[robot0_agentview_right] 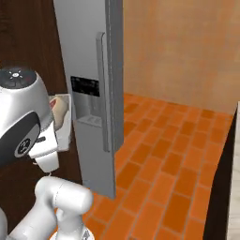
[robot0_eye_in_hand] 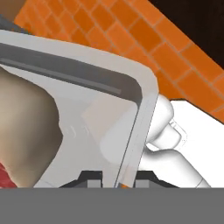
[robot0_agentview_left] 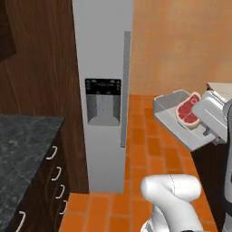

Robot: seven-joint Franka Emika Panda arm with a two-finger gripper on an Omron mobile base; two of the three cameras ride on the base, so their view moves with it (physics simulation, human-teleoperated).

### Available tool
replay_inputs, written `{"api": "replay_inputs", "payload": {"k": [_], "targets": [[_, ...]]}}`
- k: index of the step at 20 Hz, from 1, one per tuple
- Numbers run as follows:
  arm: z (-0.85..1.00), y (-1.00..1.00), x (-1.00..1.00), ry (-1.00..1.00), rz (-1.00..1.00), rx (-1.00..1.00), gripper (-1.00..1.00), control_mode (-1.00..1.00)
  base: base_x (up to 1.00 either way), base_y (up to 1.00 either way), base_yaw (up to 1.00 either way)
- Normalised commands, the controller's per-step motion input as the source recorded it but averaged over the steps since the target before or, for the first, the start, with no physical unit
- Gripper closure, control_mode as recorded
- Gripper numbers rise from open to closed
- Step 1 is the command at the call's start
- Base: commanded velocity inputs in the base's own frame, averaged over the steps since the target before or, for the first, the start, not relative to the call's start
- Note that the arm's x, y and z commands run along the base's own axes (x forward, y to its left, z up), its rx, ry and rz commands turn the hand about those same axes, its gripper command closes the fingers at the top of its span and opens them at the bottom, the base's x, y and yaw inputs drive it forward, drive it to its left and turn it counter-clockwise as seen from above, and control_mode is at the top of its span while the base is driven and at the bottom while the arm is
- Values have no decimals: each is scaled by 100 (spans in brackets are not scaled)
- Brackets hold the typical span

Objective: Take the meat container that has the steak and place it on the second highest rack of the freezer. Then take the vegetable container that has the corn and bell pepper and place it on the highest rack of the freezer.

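Note:
The meat container [robot0_agentview_left: 171, 118], a shallow light-grey tray, hangs tilted in the air right of the freezer [robot0_agentview_left: 103, 54]. The steak [robot0_agentview_left: 188, 112] lies in it, red with a pale fat rim. My gripper [robot0_eye_in_hand: 118, 178] is shut on the container's rim [robot0_eye_in_hand: 139, 109], with the thin wall standing between the two dark fingertips [robot0_eye_in_hand: 89, 177]. Close up, the steak [robot0_eye_in_hand: 26, 127] bulges at the left. From the right side the container [robot0_agentview_right: 65, 123] shows edge-on beside my white hand, in front of the freezer [robot0_agentview_right: 84, 47], whose door stands open.
A dark stone counter [robot0_agentview_left: 22, 136] with drawers stands left of the freezer, with dark wooden cabinets behind. The orange brick floor [robot0_agentview_right: 173, 154] lies open to the right. A pale counter corner [robot0_agentview_left: 220, 86] sits behind my hand.

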Motion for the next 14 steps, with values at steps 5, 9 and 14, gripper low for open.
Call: {"api": "replay_inputs", "payload": {"k": [5, 9, 14], "targets": [[0, 0, 0, 0, 0, 0, 100, 100, 72, -100, -31], [0, 0, 0, 0, 0, 0, 100, 100, 100, -80, -21], [0, 0, 0, 0, 0, 0, 100, 100, 100, -19, -20]]}}
